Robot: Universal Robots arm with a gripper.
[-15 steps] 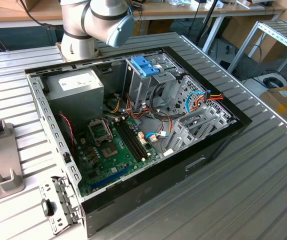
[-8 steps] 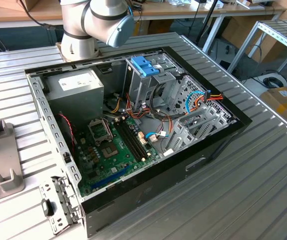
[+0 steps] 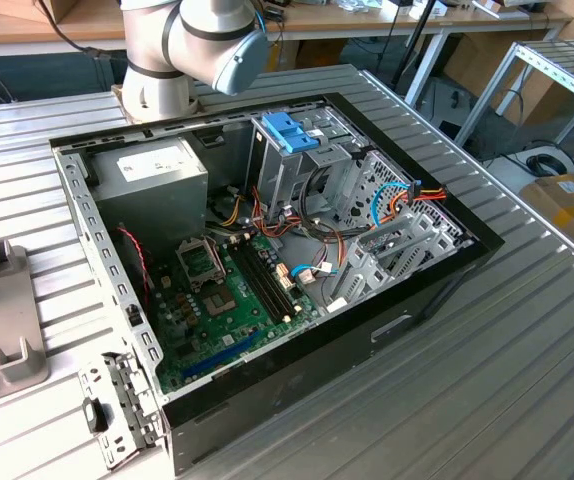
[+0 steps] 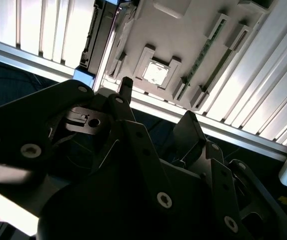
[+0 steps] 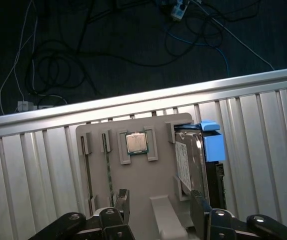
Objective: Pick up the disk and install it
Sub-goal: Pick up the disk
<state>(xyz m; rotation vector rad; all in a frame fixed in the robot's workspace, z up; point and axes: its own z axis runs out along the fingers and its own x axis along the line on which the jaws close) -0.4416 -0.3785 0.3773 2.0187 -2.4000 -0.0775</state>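
Two dark fingers (image 5: 122,202) of the gripper (image 5: 159,209) are standing wide apart in the first wrist view, with nothing held between them. The gripper is hovering above a grey holder tray (image 5: 91,145) that is lying on the ribbed metal desk (image 5: 28,170). The disk (image 5: 187,162) is standing on edge in a slot of that tray, with its light blue bracket (image 5: 212,146) showing at the end farthest from the gripper. It is sitting below the fingertips and apart from them, in line with one finger rather than under the gap between the two. A processor chip (image 5: 136,143) is resting in a pocket just ahead of that gap, and a memory stick (image 5: 107,165) is lying nearer the other finger. In the exterior view the open computer case (image 3: 437,270) is sitting close beside the tray, with a blue caddy handle (image 3: 289,132) showing at its drive cage. As I am judging it, a descent on this line is risking one finger landing on the disk's upper edge or on a tray post. That could jam the disk in its slot or knock the tray askew. A grip that is catching only the plastic bracket could flex it and let the disk swing or drop, and a snug slot could drag the tray upward too.
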